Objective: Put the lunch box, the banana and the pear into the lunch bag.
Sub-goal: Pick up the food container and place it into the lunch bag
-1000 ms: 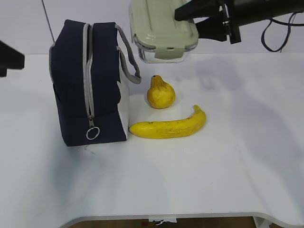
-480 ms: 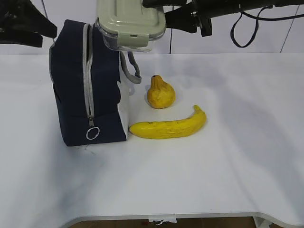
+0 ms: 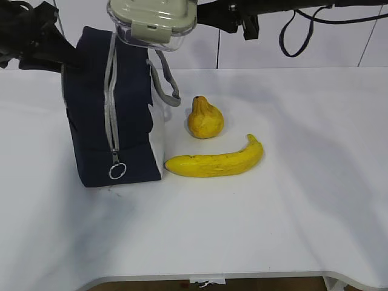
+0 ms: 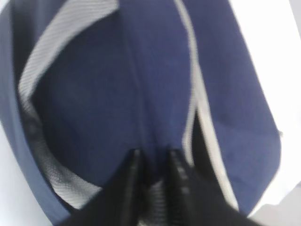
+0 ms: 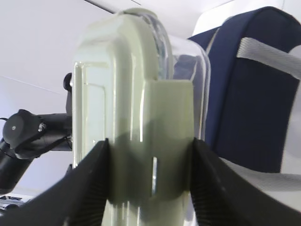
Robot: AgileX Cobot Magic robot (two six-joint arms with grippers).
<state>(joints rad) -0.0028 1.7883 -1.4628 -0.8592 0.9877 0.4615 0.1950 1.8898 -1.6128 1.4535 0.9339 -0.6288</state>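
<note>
right gripper (image 5: 148,183) clamping lunch box (image 3: 151,21) above lunch bag (image 3: 112,103)

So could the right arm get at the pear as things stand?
Probably not yet: its fingers are clamped on the lunch box above the lunch bag. The pear itself sits uncovered on the table.

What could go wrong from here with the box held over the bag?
1. The zipper looks open along the bag, but the lunch box may have only a narrow opening to drop into.
2. The right gripper clamps only the box's end, so it could tilt or slip.
3. The left gripper pinches the bag's fabric, and a pull might tip it.
</note>
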